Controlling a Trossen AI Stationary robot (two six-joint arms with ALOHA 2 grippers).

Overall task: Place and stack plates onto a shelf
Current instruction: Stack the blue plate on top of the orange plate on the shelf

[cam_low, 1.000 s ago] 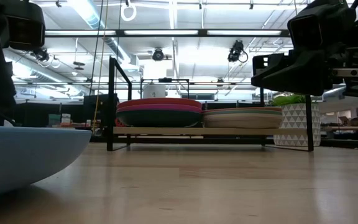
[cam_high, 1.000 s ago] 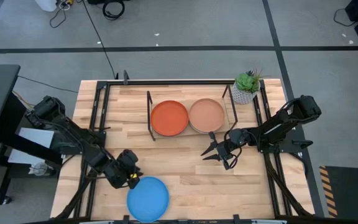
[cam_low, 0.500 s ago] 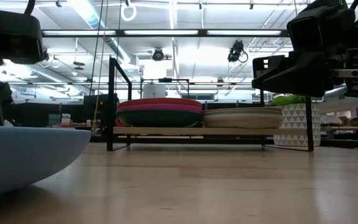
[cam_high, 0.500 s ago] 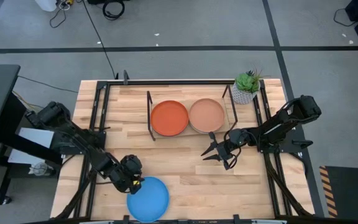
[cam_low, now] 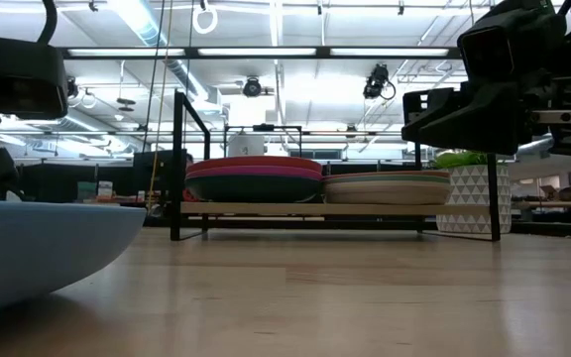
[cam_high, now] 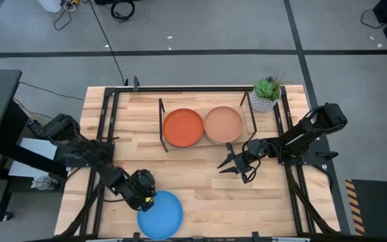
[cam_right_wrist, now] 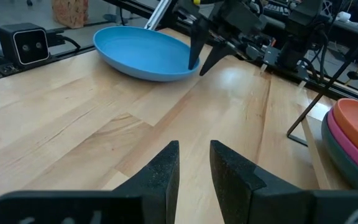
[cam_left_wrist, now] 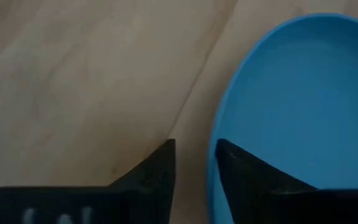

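Blue plate [cam_high: 160, 214] on table, rim between slightly parted fingers of left hand [cam_high: 147, 199], not gripped

Blue plate [cam_high: 160, 214] lies flat near the table's front edge.

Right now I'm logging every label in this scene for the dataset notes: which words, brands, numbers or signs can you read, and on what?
None can be read.
The blue plate, the plates on the shelf and the white plant pot carry no writing; the pot has only a triangle pattern.
The small camera box beyond the blue plate shows no legible marking.
Background clutter in the low view is too small to read.
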